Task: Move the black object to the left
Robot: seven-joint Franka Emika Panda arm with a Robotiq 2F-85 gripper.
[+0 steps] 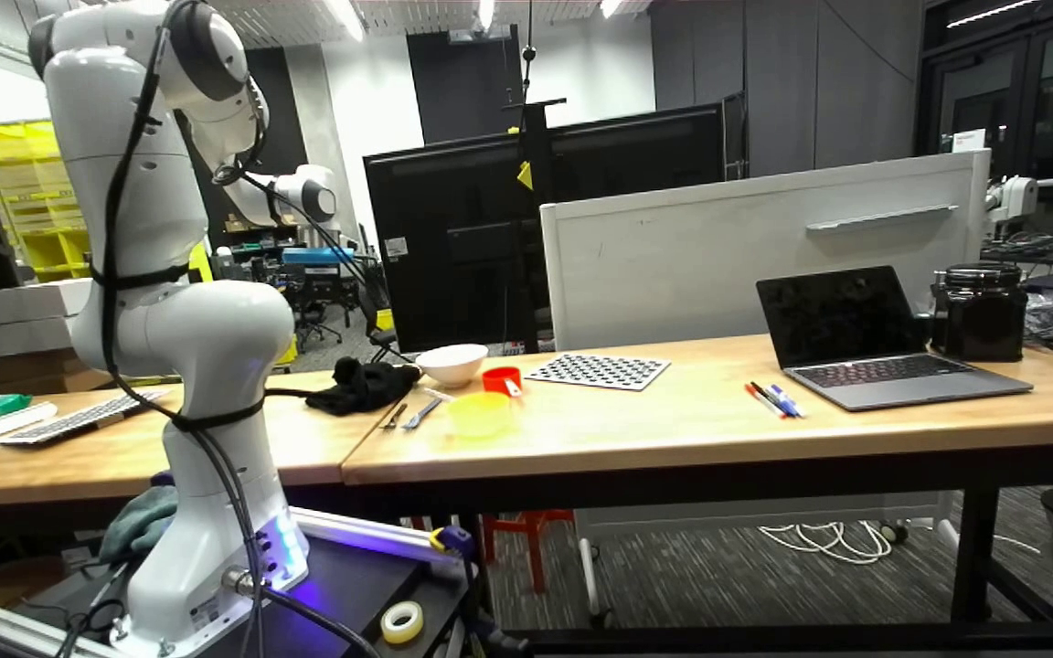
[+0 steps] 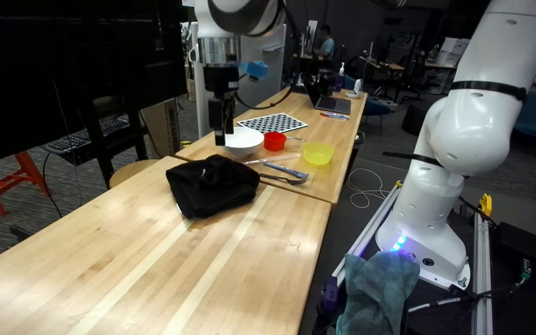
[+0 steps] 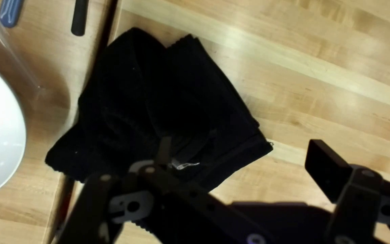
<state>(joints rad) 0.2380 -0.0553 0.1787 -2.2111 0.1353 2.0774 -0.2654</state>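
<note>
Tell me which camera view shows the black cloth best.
The wrist view: the black cloth is largest there, seen from above, most of its outline plain, though the open gripper hides part. Both exterior views show it smaller, from a lower angle, uncovered, crumpled near the white bowl.

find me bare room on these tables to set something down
There is bare room between the black cloth and the table edge facing the robot's base, and another patch between the yellow bowl, mat and pens. It is crowded around the white bowl: red cup, black cloth and cutlery sit close.
</note>
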